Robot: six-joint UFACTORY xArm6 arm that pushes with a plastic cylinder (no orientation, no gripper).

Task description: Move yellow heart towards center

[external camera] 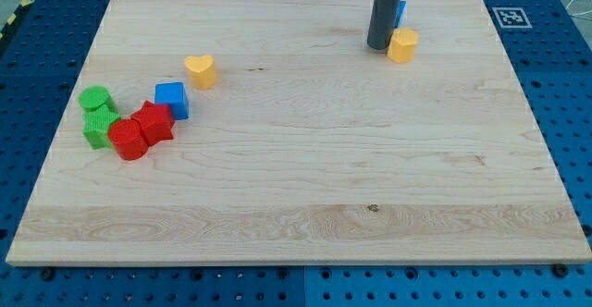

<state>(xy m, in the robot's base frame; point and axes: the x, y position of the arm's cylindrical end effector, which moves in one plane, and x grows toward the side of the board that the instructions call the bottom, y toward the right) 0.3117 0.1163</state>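
Eight blocks rest on the wooden board (pixel 305 187), and the yellow heart (pixel 200 69) lies toward the view's left of the board, above-right of the blue cube (pixel 172 99). The rod's tip (pixel 378 46) carries no jaws, so nothing opens or closes; it stands far to the heart's right, just beside a yellow hexagonal block (pixel 402 44).

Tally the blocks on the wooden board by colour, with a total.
Yellow: 2, the yellow heart block and yellow hexagonal block
Blue: 2, the blue cube and a part-hidden blue block
Red: 2
Green: 2
Total: 8
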